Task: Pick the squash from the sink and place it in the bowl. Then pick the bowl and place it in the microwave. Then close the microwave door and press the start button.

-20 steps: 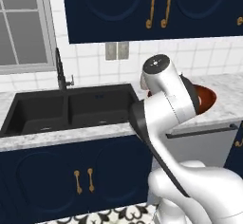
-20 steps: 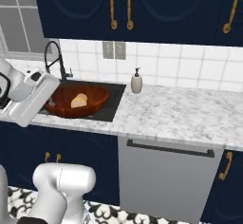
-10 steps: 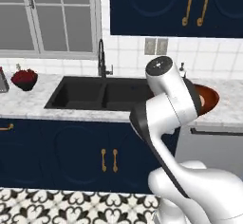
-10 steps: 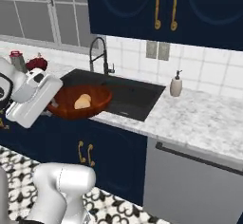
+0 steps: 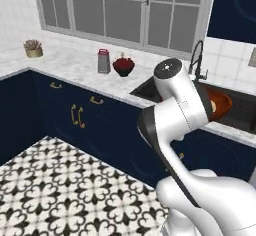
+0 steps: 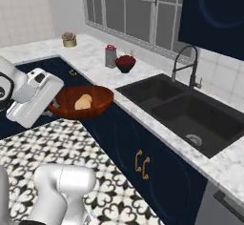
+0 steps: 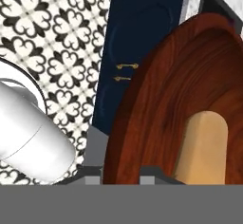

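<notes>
Base swung left vs. prior frames; gripper (image 6: pixel 56 106) clamped on bowl (image 6: pixel 71 97) w/ squash (image 6: pixel 83 102) inside, en route to microwave.

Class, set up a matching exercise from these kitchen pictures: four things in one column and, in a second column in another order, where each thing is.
Things
1. tan-orange squash
2. glossy reddish-brown bowl
3. dark bowl of red berries
4. tall black arched faucet

Places
A. behind the black sink
B. on the marble counter, beside the grey grater
C. lying inside the reddish-brown bowl
D. held up off the counter, over the patterned floor

Pairs: 1-C, 2-D, 3-B, 4-A
</notes>
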